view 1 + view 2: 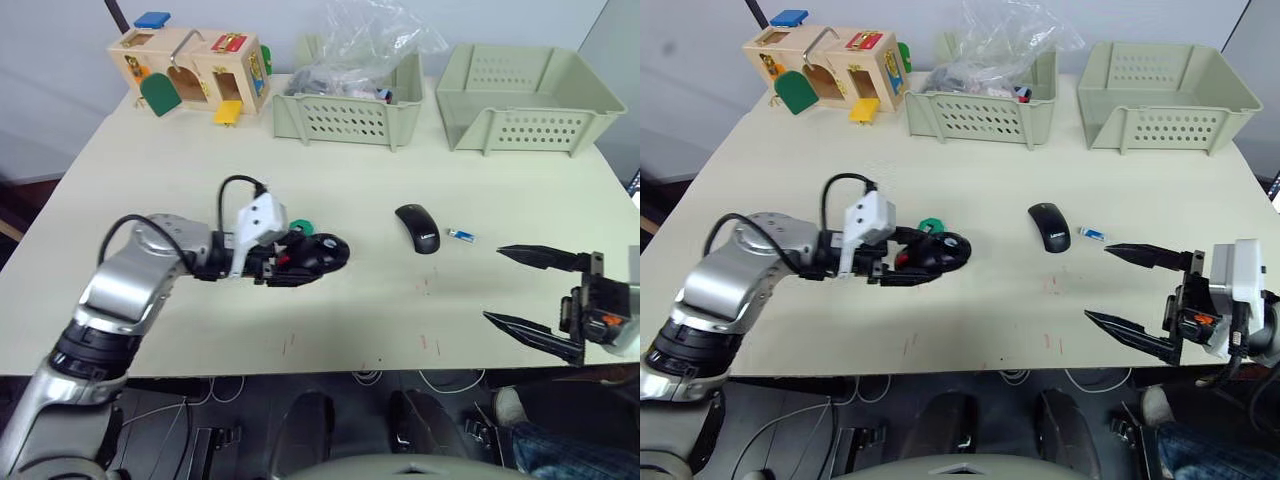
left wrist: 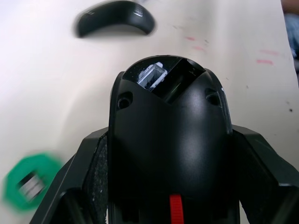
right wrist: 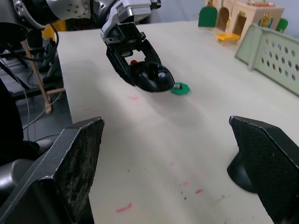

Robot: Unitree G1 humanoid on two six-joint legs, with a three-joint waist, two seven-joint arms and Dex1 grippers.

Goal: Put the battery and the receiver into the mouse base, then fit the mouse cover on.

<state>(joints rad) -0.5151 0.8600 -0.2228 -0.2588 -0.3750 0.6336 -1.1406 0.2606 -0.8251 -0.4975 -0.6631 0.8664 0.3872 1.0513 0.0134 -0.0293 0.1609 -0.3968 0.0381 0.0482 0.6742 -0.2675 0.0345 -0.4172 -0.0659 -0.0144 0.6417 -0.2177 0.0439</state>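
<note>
Above the pale table [image 1: 330,330], the left gripper [image 1: 300,262] is clamped on the mouse base [image 1: 318,255], one black finger pressing each side of the black body; the left wrist view looks at a slant on that hollow top, where a small red patch and an open slot at the far end are visible between the fingers [image 2: 264,172]. The base is held above the tabletop a little left of centre. Just beyond it at about 11 o'clock lies a small green disc [image 1: 303,226], partly hidden behind the gripper's white housing. The mouse cover [image 1: 417,227], a smooth black shell, rests at about 3 o'clock from the base, well apart from it, and just beyond the cover in the same direction lies the battery [image 1: 461,235], a small blue cylinder, near the cover but not touching it. The right gripper [image 1: 525,287] is at roughly 4 o'clock from the battery, near the table's front right edge, its two fingers spread wide apart with nothing between them. Along the back edge, at 12 o'clock from the cover, stands a pale green basket [image 1: 346,118] holding a crumpled clear plastic bag [image 1: 375,35]; a second pale green basket [image 1: 525,95] stands to its right, and a wooden toy house [image 1: 190,70] with coloured pieces stands at the far left.
</note>
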